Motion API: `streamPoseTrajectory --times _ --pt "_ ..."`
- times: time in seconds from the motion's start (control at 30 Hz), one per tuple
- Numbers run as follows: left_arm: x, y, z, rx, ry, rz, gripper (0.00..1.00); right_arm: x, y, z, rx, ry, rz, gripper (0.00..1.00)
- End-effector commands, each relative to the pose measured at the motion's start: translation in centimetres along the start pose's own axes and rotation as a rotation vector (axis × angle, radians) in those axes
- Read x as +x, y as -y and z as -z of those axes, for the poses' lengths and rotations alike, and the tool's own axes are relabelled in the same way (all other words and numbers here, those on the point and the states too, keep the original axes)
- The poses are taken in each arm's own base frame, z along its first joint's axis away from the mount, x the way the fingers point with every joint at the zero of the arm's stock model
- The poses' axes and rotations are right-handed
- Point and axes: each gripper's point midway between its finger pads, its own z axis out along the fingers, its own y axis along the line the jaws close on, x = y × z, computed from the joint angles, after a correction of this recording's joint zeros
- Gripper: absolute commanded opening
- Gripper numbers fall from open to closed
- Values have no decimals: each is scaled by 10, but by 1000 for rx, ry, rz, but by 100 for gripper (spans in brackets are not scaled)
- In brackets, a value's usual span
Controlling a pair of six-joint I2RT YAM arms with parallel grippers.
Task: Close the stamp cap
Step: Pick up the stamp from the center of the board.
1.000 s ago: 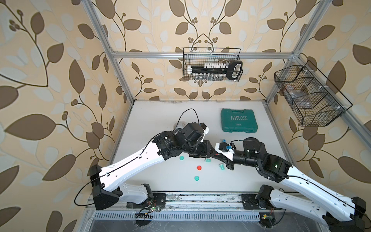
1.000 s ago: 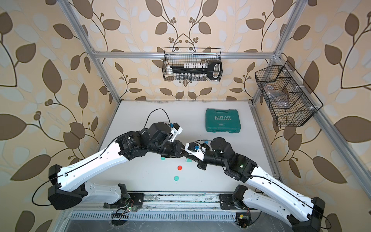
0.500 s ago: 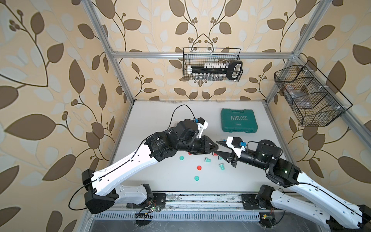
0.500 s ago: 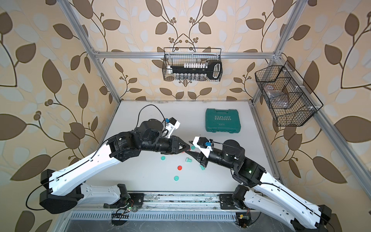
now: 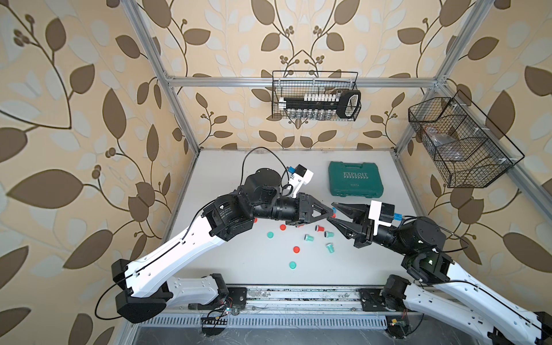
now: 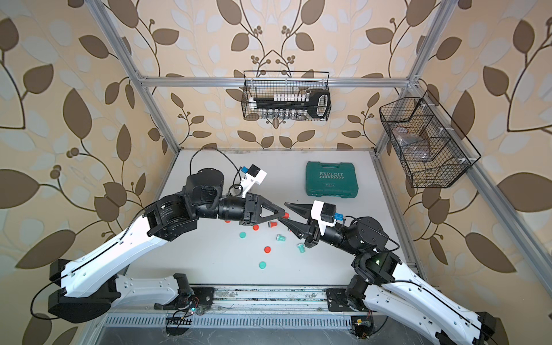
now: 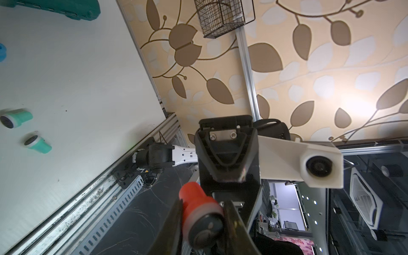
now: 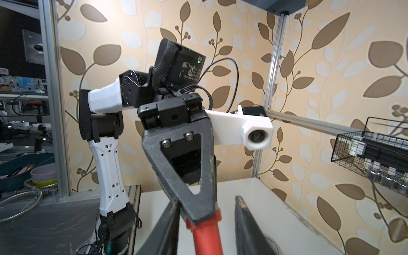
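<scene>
My left gripper [image 5: 331, 214] is shut on a red stamp [image 7: 198, 205], held in the air above the white table [image 5: 227, 185]. In the left wrist view the stamp's dark end face points at the camera and carries no cap. My right gripper [image 5: 330, 212] meets it tip to tip. Its jaws are open, one on each side of the stamp's red body [image 8: 207, 236], with a gap on one side. Three red caps [image 5: 282, 227] [image 5: 296, 249] lie flat on the table below.
Loose on the table are two red stamps [image 5: 319, 228], three teal stamps [image 5: 308, 237] and two teal caps [image 5: 270, 235]. A green tool case [image 5: 355, 179] lies at the back right. Wire baskets hang on the back wall [image 5: 316, 95] and the right wall [image 5: 460, 143].
Both grippers have risen higher over the table. The right jaws went from shut to open, and now straddle the red stamp that the left gripper keeps holding.
</scene>
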Motion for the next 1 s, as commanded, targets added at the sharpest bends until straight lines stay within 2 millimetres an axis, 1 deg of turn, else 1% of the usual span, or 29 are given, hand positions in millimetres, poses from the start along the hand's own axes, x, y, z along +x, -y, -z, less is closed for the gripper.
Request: streamPoseTrajectory --times 0.0,0.2,0.27,0.37,0.5,0.7,0.83,0.97 --pt "5 56 27 174 -9 -59 14 -23 -12 3 -64 111 -11 35" --pt "10 83 44 258 -9 -88 14 -32 -19 1 -114 149 -16 30" --pt "10 86 46 268 -12 -90 14 -34 -22 -1 -134 160 -23 27" --pt "10 84 44 265 -21 -76 14 -39 -22 -5 -146 176 -41 25" --pt "11 81 39 268 -32 -54 13 -46 -28 -9 -189 197 -51 26" --pt "10 80 38 269 -29 -55 13 -53 -34 -11 -213 222 -51 26" --pt "9 80 38 266 -28 -53 12 -57 -36 -10 -214 241 -50 33" --pt "9 80 37 267 -28 -55 12 -61 -35 -9 -203 252 -49 34"
